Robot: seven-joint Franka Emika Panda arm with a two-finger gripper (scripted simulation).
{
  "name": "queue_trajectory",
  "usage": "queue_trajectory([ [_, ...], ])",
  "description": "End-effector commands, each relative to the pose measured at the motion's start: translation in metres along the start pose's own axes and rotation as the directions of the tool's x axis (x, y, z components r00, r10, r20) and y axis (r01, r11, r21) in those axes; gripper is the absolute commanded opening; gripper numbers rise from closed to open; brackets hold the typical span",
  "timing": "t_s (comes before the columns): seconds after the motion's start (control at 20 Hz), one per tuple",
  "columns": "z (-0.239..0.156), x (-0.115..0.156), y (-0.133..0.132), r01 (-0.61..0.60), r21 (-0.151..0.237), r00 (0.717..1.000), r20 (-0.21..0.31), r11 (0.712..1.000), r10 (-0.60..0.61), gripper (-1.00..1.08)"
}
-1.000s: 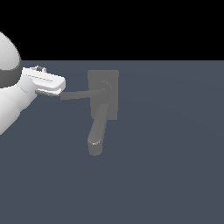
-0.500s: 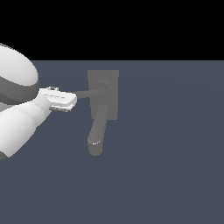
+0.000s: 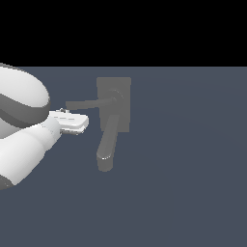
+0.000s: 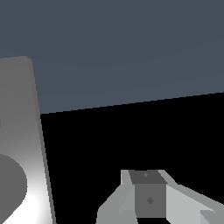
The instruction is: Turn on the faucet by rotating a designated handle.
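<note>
The handle [image 3: 89,103] lies just above the gripper [image 3: 83,124] — ungrasped.

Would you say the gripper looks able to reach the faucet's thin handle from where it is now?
Probably yes: the gripper sits just below the free end of the handle, with nothing visible between them. Whether its jaws are open is unclear.

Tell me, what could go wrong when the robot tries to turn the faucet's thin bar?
1. The gripper sits just below the handle, near its free end. It might slip past the tip instead of pushing it.
2. The thick spout hangs close beside the gripper. A sideways move could bump the spout, which is the wrong part.
</note>
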State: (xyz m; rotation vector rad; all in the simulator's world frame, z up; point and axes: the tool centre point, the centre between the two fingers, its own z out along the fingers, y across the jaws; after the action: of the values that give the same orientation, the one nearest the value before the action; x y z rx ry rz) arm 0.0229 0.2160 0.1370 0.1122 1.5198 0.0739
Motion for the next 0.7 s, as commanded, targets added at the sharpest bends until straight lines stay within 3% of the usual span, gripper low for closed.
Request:
queue_trajectory([
  [0.0,0.000,0.001,0.000,0.001,0.000,1.000,-0.002,1.000,-0.001,-1.00],
  [0.3,0.000,0.000,0.000,0.000,0.000,1.000,0.000,1.000,0.000,-1.00],
  [0.65,0.001,-0.004,-0.016,0.027,0.008,1.000,-0.005,1.000,-0.027,-1.00],
])
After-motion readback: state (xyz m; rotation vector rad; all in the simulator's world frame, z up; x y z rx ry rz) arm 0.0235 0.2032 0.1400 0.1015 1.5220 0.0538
